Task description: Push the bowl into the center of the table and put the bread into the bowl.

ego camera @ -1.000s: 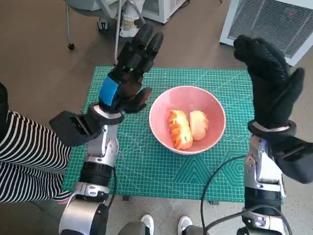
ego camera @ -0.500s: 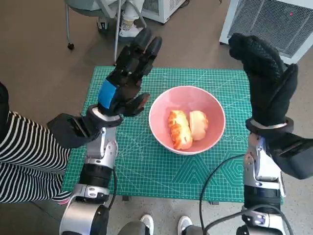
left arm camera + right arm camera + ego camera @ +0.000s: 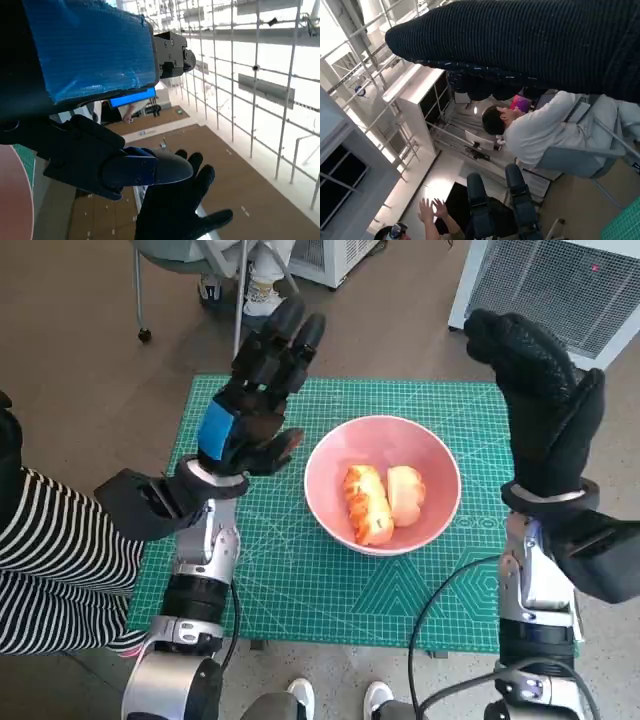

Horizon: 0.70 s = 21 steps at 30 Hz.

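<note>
I see the pink bowl (image 3: 383,483) sitting on the green cutting mat (image 3: 300,580), about midway between the mat's left and right edges and nearer its far edge than its near one. Two pieces of bread lie inside it, side by side and touching: a glazed, ridged bread roll (image 3: 367,504) on the left and a paler, smoother bun (image 3: 406,494) on the right.

My left hand (image 3: 252,405) is raised above the mat's far left part, just beside the bowl's left rim but not touching it. Its fingers are stretched out and apart, pointing away toward the far edge, and it holds nothing. The blue tape across its back faces up at the head camera. In the left wrist view a sliver of the bowl's pink rim (image 3: 12,195) shows at the frame's edge.

My right hand (image 3: 540,390) is lifted over the mat's far right corner, well clear of the bowl, palm turned toward the middle, fingers extended and empty. The left wrist view shows that glove with its fingers fanned apart.

A person in striped trousers (image 3: 45,560) sits by the table's left edge. In the right wrist view another person in a white top (image 3: 545,132) sits on a chair.
</note>
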Tool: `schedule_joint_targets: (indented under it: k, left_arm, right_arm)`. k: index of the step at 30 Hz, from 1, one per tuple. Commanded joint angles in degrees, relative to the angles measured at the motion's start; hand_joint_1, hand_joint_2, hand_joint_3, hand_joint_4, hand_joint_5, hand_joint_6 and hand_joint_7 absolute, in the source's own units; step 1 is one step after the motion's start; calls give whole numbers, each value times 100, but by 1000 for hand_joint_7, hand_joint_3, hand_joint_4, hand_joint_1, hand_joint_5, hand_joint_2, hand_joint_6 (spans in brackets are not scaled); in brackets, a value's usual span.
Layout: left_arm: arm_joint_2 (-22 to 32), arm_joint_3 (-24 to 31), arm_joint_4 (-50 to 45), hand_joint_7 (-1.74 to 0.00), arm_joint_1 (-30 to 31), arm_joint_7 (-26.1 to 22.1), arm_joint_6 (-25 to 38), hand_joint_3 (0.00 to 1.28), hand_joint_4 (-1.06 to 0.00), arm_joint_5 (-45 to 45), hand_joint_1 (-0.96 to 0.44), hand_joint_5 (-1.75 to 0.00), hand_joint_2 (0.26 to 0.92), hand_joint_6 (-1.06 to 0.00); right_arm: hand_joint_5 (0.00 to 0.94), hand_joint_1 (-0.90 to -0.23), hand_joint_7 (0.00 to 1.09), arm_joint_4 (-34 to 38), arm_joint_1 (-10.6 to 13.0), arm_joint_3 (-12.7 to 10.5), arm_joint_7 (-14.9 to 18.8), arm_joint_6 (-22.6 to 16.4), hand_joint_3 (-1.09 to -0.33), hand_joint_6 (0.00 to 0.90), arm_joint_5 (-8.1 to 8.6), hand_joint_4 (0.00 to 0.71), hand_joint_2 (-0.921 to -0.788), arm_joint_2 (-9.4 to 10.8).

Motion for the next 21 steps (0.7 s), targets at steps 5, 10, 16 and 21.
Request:
schedule_joint_targets:
  k: [5, 10, 16, 21]
  left_arm:
    - [-78, 22, -77, -429, -32, 262, 104, 325, -120, 118, -680, -46, 921, 1]
    - [-116, 16, -179, -517, -5, 355, 180, 275, -171, 109, -676, -61, 921, 1]
    - [-154, 17, -223, -537, 7, 361, 240, 236, -196, 75, -642, -65, 921, 1]
    - [-167, 28, -256, -557, 10, 308, 285, 220, -203, 39, -620, -64, 921, 1]
  right_arm:
    - [0, -685, 407, -3, 178, 43, 48, 87, -717, 71, -74, 179, -921, -80]
    - [0, -680, 406, 21, 203, 47, 63, 76, -718, 69, -58, 177, -921, -90]
    - [1, -680, 407, 64, 234, 22, 86, 46, -718, 71, -25, 178, -921, -100]
    - [1, -687, 407, 110, 238, 14, 62, 20, -718, 72, -37, 179, -921, -91]
